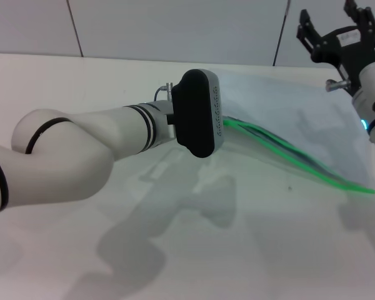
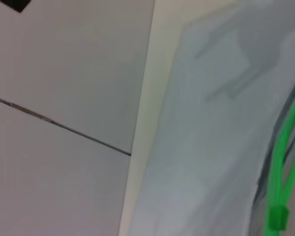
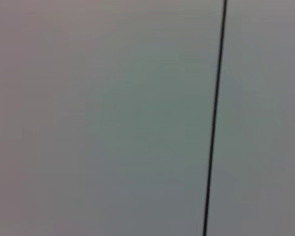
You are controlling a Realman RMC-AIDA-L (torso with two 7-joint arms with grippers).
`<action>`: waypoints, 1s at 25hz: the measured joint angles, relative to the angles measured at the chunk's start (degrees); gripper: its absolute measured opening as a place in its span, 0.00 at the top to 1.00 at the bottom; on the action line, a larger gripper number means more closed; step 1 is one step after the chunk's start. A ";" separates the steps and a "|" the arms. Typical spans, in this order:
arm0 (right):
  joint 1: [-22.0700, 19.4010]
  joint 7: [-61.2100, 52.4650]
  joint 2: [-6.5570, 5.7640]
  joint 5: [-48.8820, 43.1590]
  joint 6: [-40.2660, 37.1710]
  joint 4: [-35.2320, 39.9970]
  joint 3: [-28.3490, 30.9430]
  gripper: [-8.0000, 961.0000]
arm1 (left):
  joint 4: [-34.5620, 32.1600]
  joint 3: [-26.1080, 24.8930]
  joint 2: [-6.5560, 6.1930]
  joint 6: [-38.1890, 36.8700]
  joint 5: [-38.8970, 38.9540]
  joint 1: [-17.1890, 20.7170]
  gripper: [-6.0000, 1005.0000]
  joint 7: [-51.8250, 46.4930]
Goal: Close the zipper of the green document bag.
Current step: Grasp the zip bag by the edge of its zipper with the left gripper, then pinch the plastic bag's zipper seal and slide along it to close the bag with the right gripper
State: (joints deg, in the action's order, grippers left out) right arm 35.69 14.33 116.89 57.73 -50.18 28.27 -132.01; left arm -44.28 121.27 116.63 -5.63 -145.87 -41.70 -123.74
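Observation:
The green document bag (image 1: 312,119) lies flat on the white table at the right, a translucent pale pouch. Its zipper (image 1: 300,156) runs along the near edge as two bright green strips that stand apart, so the mouth gapes. In the left wrist view the bag (image 2: 211,128) fills the right part of the frame, with the zipper (image 2: 285,147) and its small green slider tab (image 2: 278,216) close by. My left arm reaches across to the zipper's left end; its black wrist housing (image 1: 197,112) hides the left gripper. My right gripper (image 1: 334,25) hangs open in the air above the bag's far right corner, holding nothing.
A grey panelled wall (image 1: 175,25) with dark seams rises behind the table's far edge. The right wrist view shows only that wall (image 3: 113,118) and one seam. White table (image 1: 194,250) stretches in front of the bag.

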 joint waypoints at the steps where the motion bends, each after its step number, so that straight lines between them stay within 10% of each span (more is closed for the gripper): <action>1: -0.14 -0.01 -0.01 0.04 0.00 0.40 -0.12 0.14 | 0.00 0.01 0.00 0.25 0.05 0.06 0.78 -0.12; 11: -2.66 -11.85 -1.45 -3.53 -0.29 3.87 0.03 0.14 | -0.73 -0.06 -0.05 3.01 2.09 2.89 0.91 0.04; 20: -2.27 -38.69 -6.85 -25.61 -4.28 1.37 0.33 0.14 | -3.65 0.11 -0.20 3.97 2.08 4.86 0.93 0.28; 25: 0.19 -47.88 -7.91 -36.66 -11.30 -4.26 0.41 0.14 | -4.29 0.17 -0.28 3.56 2.08 5.05 0.94 0.42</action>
State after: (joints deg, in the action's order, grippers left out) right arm 35.88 -33.55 108.98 21.07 -61.48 24.01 -131.60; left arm -48.57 121.44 116.35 -2.08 -143.79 -36.66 -123.32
